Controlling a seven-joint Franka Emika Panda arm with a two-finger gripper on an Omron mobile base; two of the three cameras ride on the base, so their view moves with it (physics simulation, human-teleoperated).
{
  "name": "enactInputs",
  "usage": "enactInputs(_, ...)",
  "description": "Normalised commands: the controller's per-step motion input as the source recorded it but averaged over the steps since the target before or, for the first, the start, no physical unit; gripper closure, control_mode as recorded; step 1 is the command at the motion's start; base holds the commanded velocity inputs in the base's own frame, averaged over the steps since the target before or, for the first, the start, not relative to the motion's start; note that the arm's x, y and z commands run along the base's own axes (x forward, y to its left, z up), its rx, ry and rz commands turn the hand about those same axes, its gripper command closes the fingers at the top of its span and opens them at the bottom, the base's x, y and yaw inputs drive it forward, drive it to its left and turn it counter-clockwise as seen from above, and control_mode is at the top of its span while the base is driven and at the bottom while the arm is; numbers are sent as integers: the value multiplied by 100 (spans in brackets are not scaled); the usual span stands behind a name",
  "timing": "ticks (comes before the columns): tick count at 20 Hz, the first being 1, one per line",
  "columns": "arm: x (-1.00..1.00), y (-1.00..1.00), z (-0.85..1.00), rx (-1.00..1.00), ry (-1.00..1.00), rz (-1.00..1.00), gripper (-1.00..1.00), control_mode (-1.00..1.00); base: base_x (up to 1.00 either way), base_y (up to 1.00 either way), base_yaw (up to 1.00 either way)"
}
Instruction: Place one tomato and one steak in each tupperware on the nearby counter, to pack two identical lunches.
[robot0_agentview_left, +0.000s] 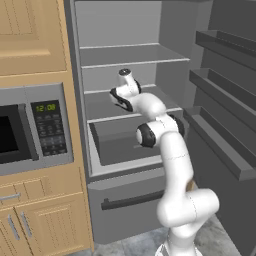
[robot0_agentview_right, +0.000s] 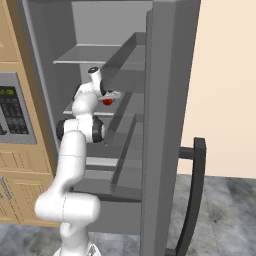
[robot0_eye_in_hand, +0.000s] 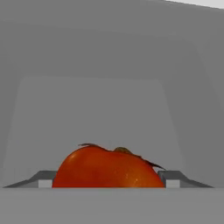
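Open fridge (robot0_agentview_left: 135, 75), arm reaching onto a middle shelf (robot0_agentview_right: 85, 107). Gripper (robot0_eye_in_hand: 107, 183) wide open, straddling one tomato (robot0_eye_in_hand: 108, 168); a fingertip (robot0_eye_in_hand: 173, 179) sits at either flank, looks closed onto it, though I can't tell if it's truly gripped. To do well: squeeze at widest part, gently, lift straight up, then back out clear of shelf above.

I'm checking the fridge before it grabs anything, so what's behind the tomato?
Behind the tomato there is just the grey see-through shelf and the bin below it. Whatever sits directly behind or beneath the fruit is covered.
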Motion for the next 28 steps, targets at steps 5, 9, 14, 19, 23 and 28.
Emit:
enactInputs(5,-100,0,-100,-16,-34,0,100,-100,0,0,0)
enactInputs(9,-100,-41,-81,-7,-37,0,100,-100,0,0,0)
enactInputs(14,-100,-19,50,0,-15,0,100,-100,0,0,0)
enactInputs(19,-100,4,92,0,6,-6,100,-100,0,0,0)
enactInputs(23,-98,23,100,-1,11,-11,100,-100,0,0,0)
enactInputs(28,-74,5,100,0,14,-14,100,-100,0,0,0)
